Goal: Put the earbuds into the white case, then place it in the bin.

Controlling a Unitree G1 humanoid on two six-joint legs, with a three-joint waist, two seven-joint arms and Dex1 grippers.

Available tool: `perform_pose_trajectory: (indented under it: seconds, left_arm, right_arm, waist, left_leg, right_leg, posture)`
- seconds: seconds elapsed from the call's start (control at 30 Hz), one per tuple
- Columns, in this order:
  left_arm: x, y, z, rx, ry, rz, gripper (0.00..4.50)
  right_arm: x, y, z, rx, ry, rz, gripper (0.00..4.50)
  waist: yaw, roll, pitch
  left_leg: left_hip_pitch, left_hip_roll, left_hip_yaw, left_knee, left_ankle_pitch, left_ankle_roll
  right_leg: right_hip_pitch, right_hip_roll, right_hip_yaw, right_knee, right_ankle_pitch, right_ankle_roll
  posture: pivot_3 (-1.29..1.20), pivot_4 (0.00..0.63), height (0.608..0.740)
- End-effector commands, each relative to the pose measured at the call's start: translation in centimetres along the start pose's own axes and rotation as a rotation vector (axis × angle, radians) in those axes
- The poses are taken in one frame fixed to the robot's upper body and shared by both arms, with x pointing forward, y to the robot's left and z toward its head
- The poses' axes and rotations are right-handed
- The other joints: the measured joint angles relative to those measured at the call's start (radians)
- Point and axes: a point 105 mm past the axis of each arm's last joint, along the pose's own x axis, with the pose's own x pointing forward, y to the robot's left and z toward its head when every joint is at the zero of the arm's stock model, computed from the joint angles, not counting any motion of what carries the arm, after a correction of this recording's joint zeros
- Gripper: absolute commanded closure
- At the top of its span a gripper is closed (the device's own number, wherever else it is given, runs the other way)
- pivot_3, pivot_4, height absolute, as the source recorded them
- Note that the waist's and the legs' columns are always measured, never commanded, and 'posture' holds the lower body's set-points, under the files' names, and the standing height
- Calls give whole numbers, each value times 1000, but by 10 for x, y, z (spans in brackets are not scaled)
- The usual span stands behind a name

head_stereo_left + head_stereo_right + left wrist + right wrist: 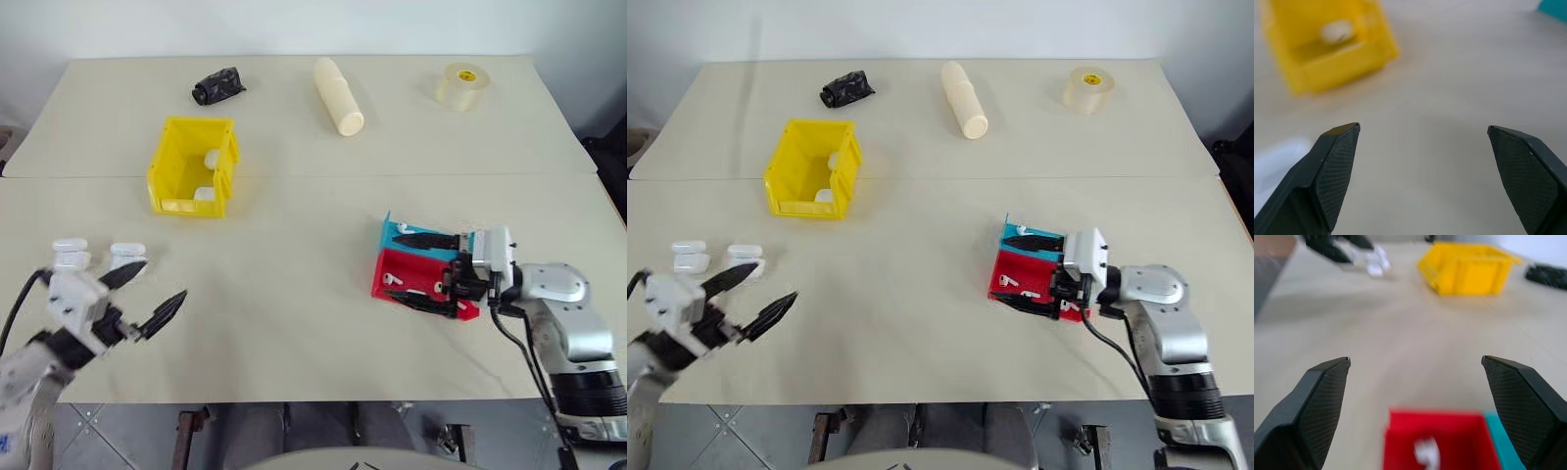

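Both grippers gape wide and hold nothing. Right gripper [423, 270] hovers over the red tray [392, 270], where tiny earbuds [393, 281] lie; it should descend squarely on one stem and pinch gently. White cases [71, 255] sit by the left gripper [152, 292]; the yellow bin [163, 166] stands well apart, already holding two cases

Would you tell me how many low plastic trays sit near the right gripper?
2: a low red plastic tray and a low blue plastic tray touching behind it, both under the open right gripper.
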Motion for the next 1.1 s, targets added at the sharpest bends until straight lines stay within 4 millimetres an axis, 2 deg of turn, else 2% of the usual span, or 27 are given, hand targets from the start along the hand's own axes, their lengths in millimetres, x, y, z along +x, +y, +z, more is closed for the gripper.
perform_pose_trajectory:
  seconds: [0.03,0.17,0.27,0.37,0.47,0.6,0.7,0.77,0.9,1.03,1.1]
  left_arm:
    - [-31,18,3,63,-7,224,51]
    - [-54,24,-7,36,27,367,51]
    - [-57,18,-16,-28,91,367,51]
    - [-56,25,-16,-98,132,406,51]
    - [-48,37,-5,-168,209,392,51]
    - [-45,55,-1,-201,466,393,51]
    - [-36,64,12,-168,583,378,51]
    - [-37,77,13,-148,701,448,51]
    - [-30,91,14,-203,784,528,51]
    - [-12,90,7,-317,793,499,51]
    - [-9,90,2,-317,829,489,51]
  right_arm:
    - [15,2,21,-68,-91,6,0]
    - [22,6,25,-118,-107,20,0]
    - [22,7,24,-114,-101,34,0]
    - [18,6,21,-95,-84,28,0]
    - [11,4,15,-64,-51,15,0]
    - [8,7,11,9,-29,25,0]
    - [8,9,11,13,-23,35,0]
    - [8,9,11,8,-18,31,0]
    - [7,7,12,-4,-12,13,0]
    - [7,8,12,-3,-7,3,0]
    - [7,10,12,-1,-6,3,0]
  waist:
    - [8,0,0]
    - [22,0,0]
    - [29,-1,0]
    - [30,-1,0]
    - [32,-1,0]
    - [26,-1,0]
    - [16,-1,0]
    - [8,-1,0]
    - [-3,0,1]
    - [-10,0,1]
    - [-12,0,1]
  left_leg:
    - [0,0,0,0,0,0]
    - [0,-1,-1,1,0,0]
    - [0,-2,-1,1,0,1]
    - [0,-2,-1,1,-1,1]
    - [0,-1,-1,1,-1,1]
    - [1,0,-2,0,0,1]
    - [1,-1,-2,-1,0,1]
    - [1,-1,-2,-1,0,1]
    - [1,-1,-1,-2,-1,0]
    - [1,-1,-1,-3,-1,0]
    - [0,-1,-1,-2,-1,0]
  right_leg:
    - [0,0,0,0,0,0]
    - [1,1,-1,0,0,0]
    - [1,0,-1,0,0,0]
    - [1,1,0,0,0,0]
    - [1,1,-1,0,0,0]
    - [0,1,0,2,0,-1]
    - [-1,2,0,4,-1,-2]
    - [-1,1,0,5,-1,-2]
    - [-2,2,0,5,-1,-3]
    - [-4,2,0,7,-1,-3]
    - [-4,2,0,7,-1,-3]
  posture:
    - [0,150,740]
    - [0,150,740]
    - [0,150,740]
    - [0,150,740]
    - [0,150,740]
    - [0,150,740]
    - [0,150,740]
    - [0,150,740]
    - [0,150,740]
    - [0,150,740]
    - [0,150,740]
